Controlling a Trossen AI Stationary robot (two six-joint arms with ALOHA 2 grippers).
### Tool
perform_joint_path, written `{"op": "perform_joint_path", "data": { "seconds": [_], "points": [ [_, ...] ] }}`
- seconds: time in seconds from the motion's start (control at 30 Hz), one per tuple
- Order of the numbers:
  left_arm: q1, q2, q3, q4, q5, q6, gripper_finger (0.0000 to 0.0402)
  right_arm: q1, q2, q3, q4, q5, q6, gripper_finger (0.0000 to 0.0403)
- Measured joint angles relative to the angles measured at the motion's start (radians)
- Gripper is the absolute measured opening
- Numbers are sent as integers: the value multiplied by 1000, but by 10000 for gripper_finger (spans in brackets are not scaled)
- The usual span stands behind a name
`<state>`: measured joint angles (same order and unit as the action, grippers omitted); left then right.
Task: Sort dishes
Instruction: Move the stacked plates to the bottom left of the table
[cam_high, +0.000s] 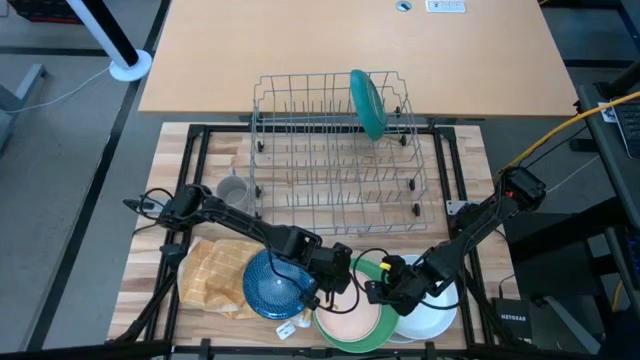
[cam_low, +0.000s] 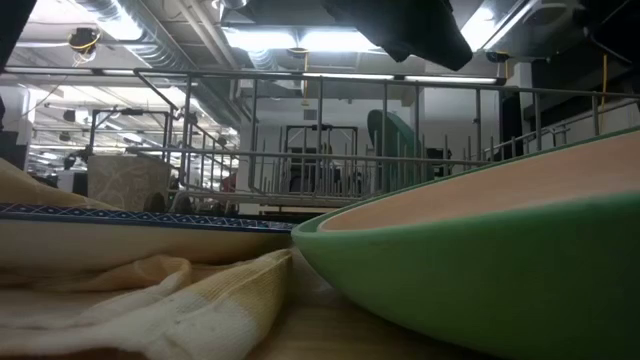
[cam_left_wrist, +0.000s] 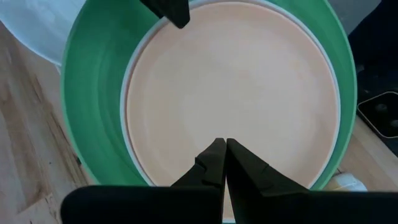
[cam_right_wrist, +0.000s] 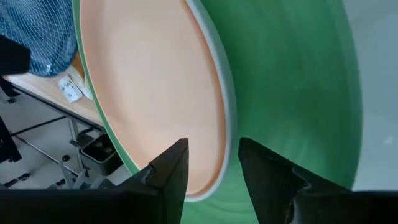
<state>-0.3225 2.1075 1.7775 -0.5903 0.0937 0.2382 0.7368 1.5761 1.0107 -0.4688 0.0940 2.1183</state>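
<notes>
Peach plate (cam_high: 350, 322) lies nested in the green plate (cam_high: 372, 268) at the table's near edge. Right hand (cam_right_wrist: 211, 168) straddles its rim, fingers apart; left hand (cam_left_wrist: 221, 163), pressed together, hovers above. Closing could catch both rims, dragging the green one.

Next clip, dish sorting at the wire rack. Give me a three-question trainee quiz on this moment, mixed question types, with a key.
1. True or false: the left gripper is shut over the peach plate.
2. Multiple choice: the peach plate lies in A) the wire rack, B) the green plate, C) the grey mug.
3. Fill in: the only dish standing in the wire rack is the ____ plate.

Key
1. True; its fingers meet with nothing between them.
2. B. The right gripper stands open astride the peach plate's rim.
3. Teal. The grey mug sits on the table beside the rack, the blue plate on the checked cloth.
</notes>
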Motion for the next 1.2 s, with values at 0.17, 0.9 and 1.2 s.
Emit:
{"op": "perform_joint_path", "data": {
  "seconds": [0.17,0.9,1.2],
  "points": [
    [-1,0,0,0,0,-2,4,0,10,0,-34,-8,-1,152],
    [-6,0,0,-3,0,4,3,2,58,6,222,120,-6,152],
    [-7,0,0,-3,0,3,4,2,59,42,244,166,-32,152]
  ]
}}
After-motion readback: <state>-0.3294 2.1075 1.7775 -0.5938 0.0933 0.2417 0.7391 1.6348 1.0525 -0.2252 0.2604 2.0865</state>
